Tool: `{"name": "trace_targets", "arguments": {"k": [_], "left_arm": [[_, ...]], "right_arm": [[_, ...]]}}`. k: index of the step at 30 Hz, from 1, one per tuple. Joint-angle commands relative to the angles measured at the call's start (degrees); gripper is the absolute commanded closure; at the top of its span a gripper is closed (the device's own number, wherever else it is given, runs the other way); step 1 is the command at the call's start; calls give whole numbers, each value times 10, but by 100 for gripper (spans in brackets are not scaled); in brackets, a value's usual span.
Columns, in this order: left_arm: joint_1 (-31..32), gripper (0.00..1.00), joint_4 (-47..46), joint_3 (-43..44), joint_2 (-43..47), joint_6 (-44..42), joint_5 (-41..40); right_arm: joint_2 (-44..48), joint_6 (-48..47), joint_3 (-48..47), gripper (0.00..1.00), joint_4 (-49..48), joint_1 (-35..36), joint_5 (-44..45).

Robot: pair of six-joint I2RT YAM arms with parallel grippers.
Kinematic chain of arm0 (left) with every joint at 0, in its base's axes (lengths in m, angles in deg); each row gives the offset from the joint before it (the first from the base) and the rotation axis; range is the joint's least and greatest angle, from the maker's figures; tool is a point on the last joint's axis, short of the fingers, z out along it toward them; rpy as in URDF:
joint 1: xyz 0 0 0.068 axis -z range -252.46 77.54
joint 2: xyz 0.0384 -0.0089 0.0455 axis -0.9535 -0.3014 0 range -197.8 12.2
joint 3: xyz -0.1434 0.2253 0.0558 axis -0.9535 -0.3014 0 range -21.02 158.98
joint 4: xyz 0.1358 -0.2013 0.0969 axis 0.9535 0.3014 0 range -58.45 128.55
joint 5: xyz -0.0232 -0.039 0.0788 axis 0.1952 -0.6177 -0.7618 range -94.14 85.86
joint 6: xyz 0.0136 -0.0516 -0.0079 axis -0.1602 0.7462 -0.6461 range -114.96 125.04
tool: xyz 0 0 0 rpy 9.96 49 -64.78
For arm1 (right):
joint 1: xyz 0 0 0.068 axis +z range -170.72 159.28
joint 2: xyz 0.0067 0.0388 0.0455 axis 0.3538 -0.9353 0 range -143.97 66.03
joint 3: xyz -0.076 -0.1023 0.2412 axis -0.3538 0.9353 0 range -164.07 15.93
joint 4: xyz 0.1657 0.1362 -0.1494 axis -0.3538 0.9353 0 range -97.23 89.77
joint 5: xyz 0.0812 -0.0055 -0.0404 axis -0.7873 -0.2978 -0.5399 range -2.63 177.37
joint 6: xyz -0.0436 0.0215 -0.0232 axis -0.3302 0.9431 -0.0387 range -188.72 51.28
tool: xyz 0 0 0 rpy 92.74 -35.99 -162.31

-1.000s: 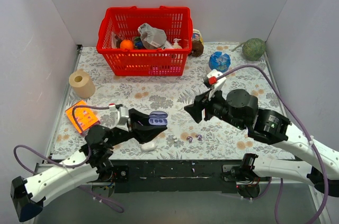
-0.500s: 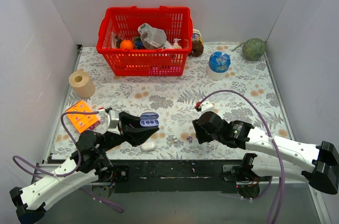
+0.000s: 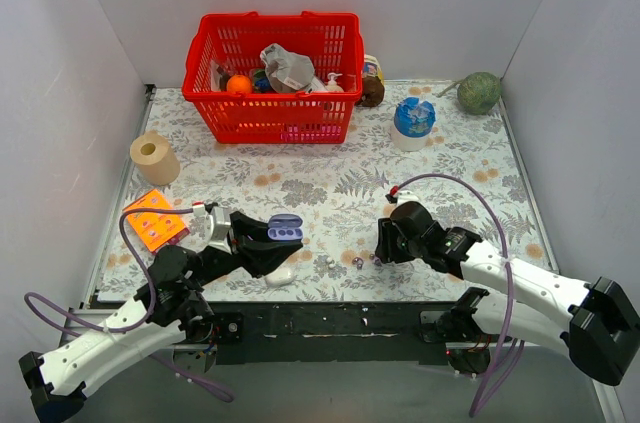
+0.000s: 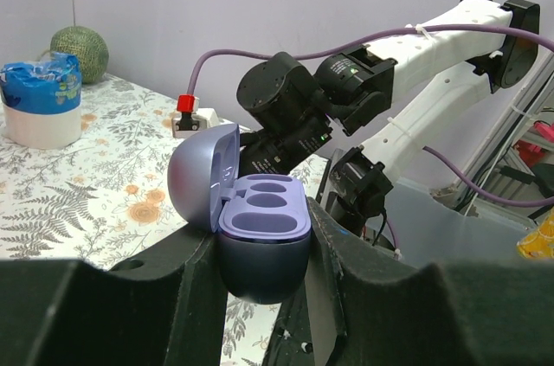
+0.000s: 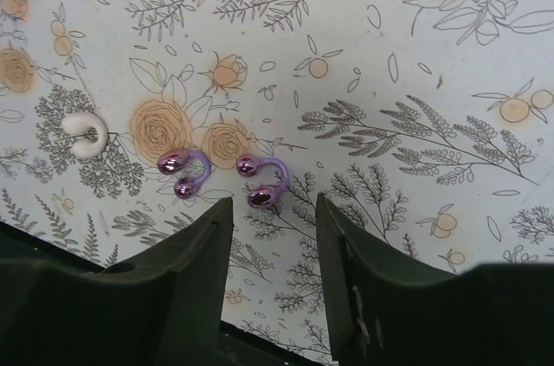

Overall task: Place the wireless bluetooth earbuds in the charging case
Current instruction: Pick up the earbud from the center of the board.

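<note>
The charging case (image 4: 264,236), blue-grey with a lavender inset and its lid swung open, sits clamped between the fingers of my left gripper (image 4: 264,266). In the top view the case (image 3: 284,228) is held above the near left of the table, its wells empty. Two shiny purple wireless bluetooth earbuds (image 5: 184,174) (image 5: 262,183) lie on the floral cloth. My right gripper (image 5: 274,210) hangs low over them, open, with the right-hand earbud just beyond the gap between its fingertips. From above, the earbuds (image 3: 358,262) lie right beside the right gripper (image 3: 381,253).
A red basket (image 3: 272,78) full of items stands at the back. A paper roll (image 3: 154,156) and an orange card (image 3: 153,220) lie at the left, a blue-topped tub (image 3: 414,121) and a green ball (image 3: 480,93) at the back right. A small white C-shaped piece (image 5: 84,134) lies left of the earbuds.
My right arm has dropped from a raised pose down to the cloth at the earbuds, and its jaws have narrowed. The left gripper has shifted slightly, still holding the case.
</note>
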Motion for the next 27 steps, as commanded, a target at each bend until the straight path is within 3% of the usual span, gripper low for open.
{"name": "trace_targets", "arguments": {"k": [1, 27], "left_arm": [[-2, 100, 1, -4, -6, 3, -6], [-2, 100, 0, -11, -18, 9, -2]], "right_arm": [[-7, 0, 5, 50, -63, -11, -41], [-67, 23, 38, 58, -87, -36, -86]]}}
